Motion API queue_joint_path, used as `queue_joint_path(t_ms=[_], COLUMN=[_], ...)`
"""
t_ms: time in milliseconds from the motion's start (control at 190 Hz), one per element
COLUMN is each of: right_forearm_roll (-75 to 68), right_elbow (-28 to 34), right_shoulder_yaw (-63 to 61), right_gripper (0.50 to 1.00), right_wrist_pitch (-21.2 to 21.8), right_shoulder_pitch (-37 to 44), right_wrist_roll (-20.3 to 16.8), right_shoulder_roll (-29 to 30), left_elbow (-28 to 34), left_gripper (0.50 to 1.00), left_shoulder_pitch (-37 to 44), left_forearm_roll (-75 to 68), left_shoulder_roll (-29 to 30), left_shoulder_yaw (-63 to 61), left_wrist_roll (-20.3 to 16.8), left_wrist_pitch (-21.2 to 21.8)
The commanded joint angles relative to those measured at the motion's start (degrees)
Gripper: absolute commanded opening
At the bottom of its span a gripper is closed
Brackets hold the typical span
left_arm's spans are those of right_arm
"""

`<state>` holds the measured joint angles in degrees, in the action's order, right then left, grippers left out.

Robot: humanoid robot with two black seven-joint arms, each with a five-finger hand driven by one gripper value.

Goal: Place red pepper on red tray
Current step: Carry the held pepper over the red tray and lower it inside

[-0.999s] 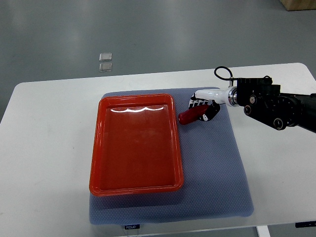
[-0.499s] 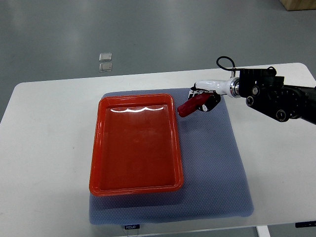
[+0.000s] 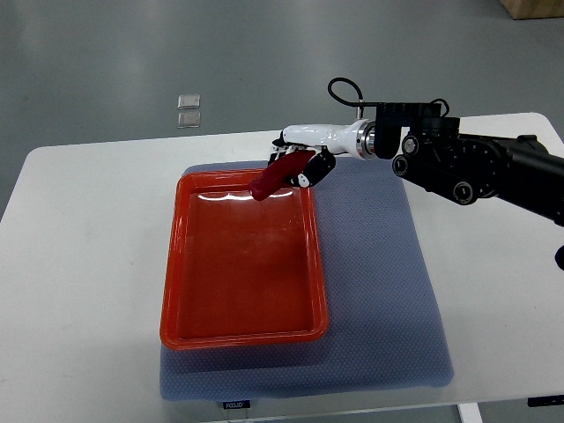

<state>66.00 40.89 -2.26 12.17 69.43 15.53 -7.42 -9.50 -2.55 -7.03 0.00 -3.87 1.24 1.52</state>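
Note:
The red pepper (image 3: pixel 275 177) is long and dark red. My right hand (image 3: pixel 300 164) is shut on it and holds it in the air over the far edge of the red tray (image 3: pixel 176 264). The pepper's tip points down and left toward the tray's far rim. The tray is a shallow rectangular dish with nothing in it, lying on the left part of a grey-blue mat (image 3: pixel 379 291). My right arm (image 3: pixel 467 163) comes in from the right edge. My left arm is not in view.
The mat lies on a white table (image 3: pixel 79 264). Two small clear squares (image 3: pixel 188 110) lie on the grey floor beyond the table's far edge. A tan box corner (image 3: pixel 533 7) shows at the top right.
My right hand has lifted the pepper off the mat and carried it left, from beside the tray's right far corner to above the tray's far edge.

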Motion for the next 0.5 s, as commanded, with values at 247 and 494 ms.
queue_joint_path(t_ms=[247,494], right_forearm_roll=[0.53,-0.26], right_elbow=[0.24,0.15], right_shoulder_yaw=[0.68,-0.02], right_gripper=[0.651,0.895], right_wrist_pitch=[0.66,0.75], right_shoulder_pitch=[-2.37,-3.78], right_wrist_roll=[0.38,0.29], right_shoulder_roll=[6.36,6.28], left_elbow=[0.01,0.01], left_gripper=[1.000,1.000], left_shoulder_pitch=[0.00,0.00], left_forearm_roll=[0.00,0.00], left_shoulder_roll=[0.00,0.00], left_shoulder_yaw=[0.00,0.00], left_wrist_roll=[0.00,0.00], left_wrist_pitch=[-0.03,-0.03])
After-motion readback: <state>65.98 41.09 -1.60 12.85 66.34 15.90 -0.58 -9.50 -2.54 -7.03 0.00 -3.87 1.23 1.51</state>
